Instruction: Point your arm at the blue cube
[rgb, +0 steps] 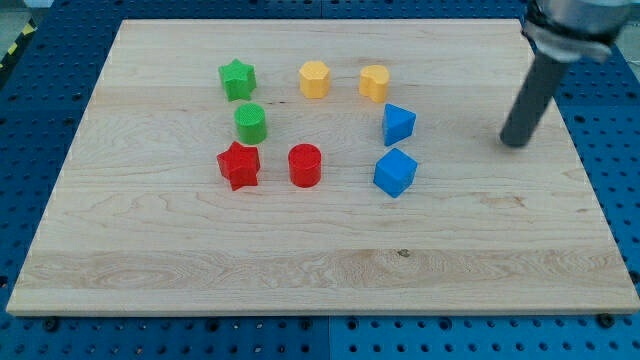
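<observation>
The blue cube (395, 172) sits right of the board's middle. A second blue block (399, 124), a wedge-like shape, stands just above it. My tip (515, 141) is at the view's right, well to the right of both blue blocks and a little above the cube's level, touching neither. The dark rod slants up to the view's top right corner.
A green star (238, 79), a green cylinder (251, 123), a red star (239, 165), a red cylinder (305, 165) and two yellow blocks (315, 78) (375, 82) form a ring with the blue ones on the wooden board (200, 250). Blue pegboard surrounds the board.
</observation>
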